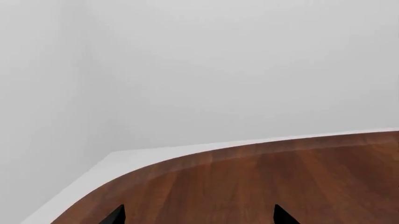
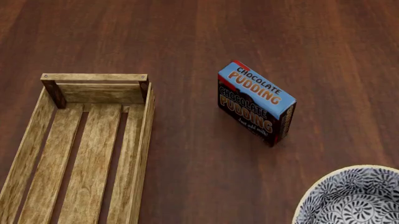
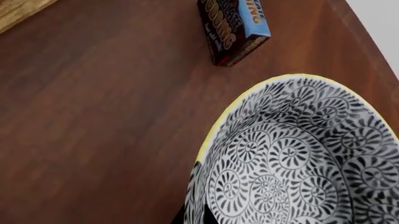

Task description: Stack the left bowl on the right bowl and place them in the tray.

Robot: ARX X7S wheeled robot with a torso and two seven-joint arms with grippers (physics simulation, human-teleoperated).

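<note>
One bowl [image 2: 352, 198], white with black floral patterning and a pale yellow rim, is at the bottom right of the head view. It fills the lower right of the right wrist view [image 3: 293, 158]. My right gripper [image 3: 197, 217] is shut on its rim, one black finger outside and one inside the wall. No second bowl shows. The tray [image 2: 84, 140], a long light-wood slatted crate, lies at the left and holds nothing; its corner shows in the right wrist view [image 3: 18, 9]. My left gripper [image 1: 201, 218] is open and empty above bare table near a curved edge. Neither gripper shows in the head view.
A blue chocolate pudding box [image 2: 255, 102] stands between the tray and the bowl; it also shows in the right wrist view [image 3: 234, 28]. The dark wood table [image 2: 206, 37] runs on all round in the head view. The table's rounded edge [image 1: 206, 156] meets a white wall.
</note>
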